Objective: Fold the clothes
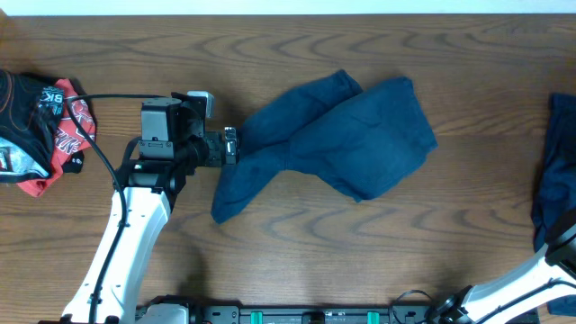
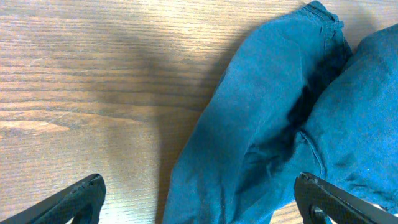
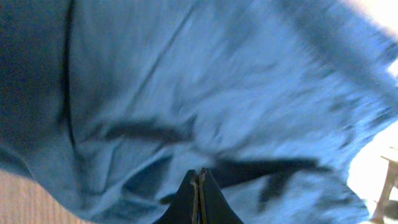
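Tabletop: wood-grain table [image 1: 360,261], my whole working area.
Left gripper [image 1: 230,144]: jaws spread wide, holding nothing — poised at the left edge of the centre garment [image 1: 342,135].
Centre garment: dark navy, crumpled mid-table, one part lapped over another, a narrow end trailing toward the near edge.
Right gripper [image 3: 199,190]: jaws pressed shut, blue cloth filling its blurred view; whether it pinches any I cannot tell.
Second garment [image 1: 558,171]: at the right table edge, partly out of frame.
Risk, left: closing here I may catch both lapped layers, or only a wrinkle — then the heap drags instead of folding.
Risk, right: if cloth is caught, any pull could sweep that garment off the edge.
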Available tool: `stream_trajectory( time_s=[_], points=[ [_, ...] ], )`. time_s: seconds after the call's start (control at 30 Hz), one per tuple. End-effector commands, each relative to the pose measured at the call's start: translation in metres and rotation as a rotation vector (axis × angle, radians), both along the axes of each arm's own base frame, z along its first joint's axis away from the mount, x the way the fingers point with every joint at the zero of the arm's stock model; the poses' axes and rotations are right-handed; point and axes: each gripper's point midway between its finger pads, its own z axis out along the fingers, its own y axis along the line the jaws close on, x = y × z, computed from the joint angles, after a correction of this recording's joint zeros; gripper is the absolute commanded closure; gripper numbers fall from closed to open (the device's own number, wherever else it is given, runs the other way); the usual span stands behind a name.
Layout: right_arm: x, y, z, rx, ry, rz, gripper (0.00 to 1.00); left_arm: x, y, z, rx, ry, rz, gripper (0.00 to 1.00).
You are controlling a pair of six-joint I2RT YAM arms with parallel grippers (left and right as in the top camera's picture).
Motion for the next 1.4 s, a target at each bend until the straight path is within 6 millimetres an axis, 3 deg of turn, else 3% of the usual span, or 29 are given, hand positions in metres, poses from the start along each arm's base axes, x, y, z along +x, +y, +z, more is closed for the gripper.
stream_trajectory(
  time_s=[0.0,0.1,0.33,0.5,0.63,0.83,0.9,0.97,1.0,1.07,1.2,1.37],
  points=[
    [0.0,-0.007,0.019,-0.058,0.012,0.009,0.99,0.003,0.003,0.002,0.011,-0.007,0.005,0.02],
    [0.019,0.014,0.008,0.067,-0.066,0.1,0.99,0.004,0.002,0.002,0.01,-0.012,0.005,0.02],
    [0.083,0.095,-0.001,0.359,-0.256,0.4,0.99,0.004,0.002,0.003,0.009,-0.014,0.005,0.02],
    [0.105,0.149,-0.01,0.408,-0.212,0.519,0.99,0.004,0.002,0.003,0.009,-0.013,0.005,0.02],
    [0.116,0.178,-0.019,0.423,-0.194,0.553,0.99,0.004,0.002,0.003,0.007,-0.012,0.008,0.02],
    [0.131,0.247,-0.022,0.454,-0.117,0.831,0.99,0.005,0.003,0.003,0.008,-0.017,0.008,0.02],
    [0.135,0.276,-0.023,0.465,-0.095,0.899,0.86,0.005,0.004,0.003,0.016,-0.018,0.011,0.02],
    [0.135,0.301,-0.025,0.475,-0.074,0.959,0.51,0.006,0.012,0.0,0.051,-0.013,0.043,0.02],
    [0.135,0.313,-0.026,0.479,-0.065,0.988,0.43,0.006,0.016,-0.001,0.07,-0.009,0.058,0.02],
    [0.135,0.33,-0.028,0.483,-0.052,1.029,0.13,0.005,0.019,-0.002,0.085,-0.003,0.07,0.02],
    [0.142,0.344,-0.028,0.485,-0.08,1.08,0.1,0.003,0.019,-0.004,0.085,0.01,0.069,0.02],
    [0.16,0.343,-0.027,0.482,-0.15,1.193,0.01,-0.002,0.019,-0.008,0.083,0.035,0.065,0.02]
  ],
)
